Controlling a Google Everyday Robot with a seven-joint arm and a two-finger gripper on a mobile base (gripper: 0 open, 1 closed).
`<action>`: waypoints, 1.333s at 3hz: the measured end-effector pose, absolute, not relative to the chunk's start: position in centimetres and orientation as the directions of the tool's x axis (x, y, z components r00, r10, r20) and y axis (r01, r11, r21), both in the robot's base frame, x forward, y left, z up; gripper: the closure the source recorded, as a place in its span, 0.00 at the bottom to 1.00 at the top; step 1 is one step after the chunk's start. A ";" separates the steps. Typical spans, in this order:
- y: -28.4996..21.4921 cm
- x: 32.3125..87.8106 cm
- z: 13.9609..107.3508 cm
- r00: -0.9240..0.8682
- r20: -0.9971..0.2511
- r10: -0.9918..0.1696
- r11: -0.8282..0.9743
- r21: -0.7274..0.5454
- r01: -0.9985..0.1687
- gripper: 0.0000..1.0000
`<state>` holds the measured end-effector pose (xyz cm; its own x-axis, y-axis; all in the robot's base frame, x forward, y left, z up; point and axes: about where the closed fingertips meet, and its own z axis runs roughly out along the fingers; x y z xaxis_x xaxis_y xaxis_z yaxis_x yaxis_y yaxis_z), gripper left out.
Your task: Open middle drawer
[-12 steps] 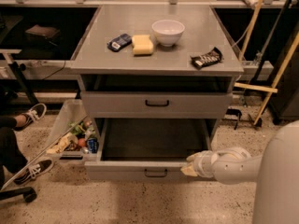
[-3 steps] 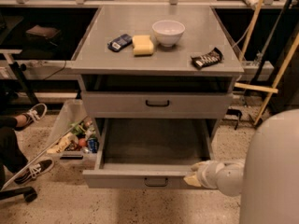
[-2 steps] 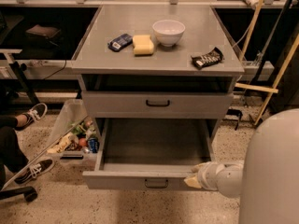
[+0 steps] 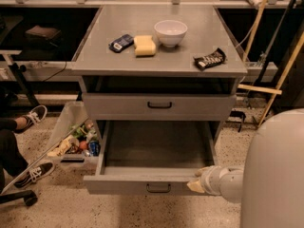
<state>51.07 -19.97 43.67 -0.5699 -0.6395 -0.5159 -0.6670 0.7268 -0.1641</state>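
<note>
The middle drawer [image 4: 128,184] stands pulled out toward me, and its grey inside is bare. Its small black bar handle [image 4: 158,188] sits at the centre of the front. My gripper [image 4: 196,185] is at the right end of the drawer's front, against its top edge, reaching in from my pale arm at the lower right. Above it, another grey drawer [image 4: 118,106] with a black handle is closed. Anything below the open drawer is hidden by it.
On the cabinet top [image 4: 95,56] lie a white bowl [image 4: 170,32], a yellow sponge [image 4: 144,45], a blue packet [image 4: 121,42] and a dark snack bar [image 4: 209,59]. A bin of items [image 4: 71,139] and a person's shoes [image 4: 31,115] are on the left. Wooden poles [image 4: 275,84] lean on the right.
Since four seconds ago the middle drawer has come further out toward me, with my gripper moving along at its right front corner. Over the last second nothing has visibly moved.
</note>
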 end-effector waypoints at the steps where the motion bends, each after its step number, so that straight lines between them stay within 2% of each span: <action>1: -19.7 51.0 43.9 -0.570 -0.516 -0.640 0.727 -0.164 -0.667 1.00; 4: -19.7 50.2 43.6 -0.574 -0.520 -0.633 0.732 -0.158 -0.663 1.00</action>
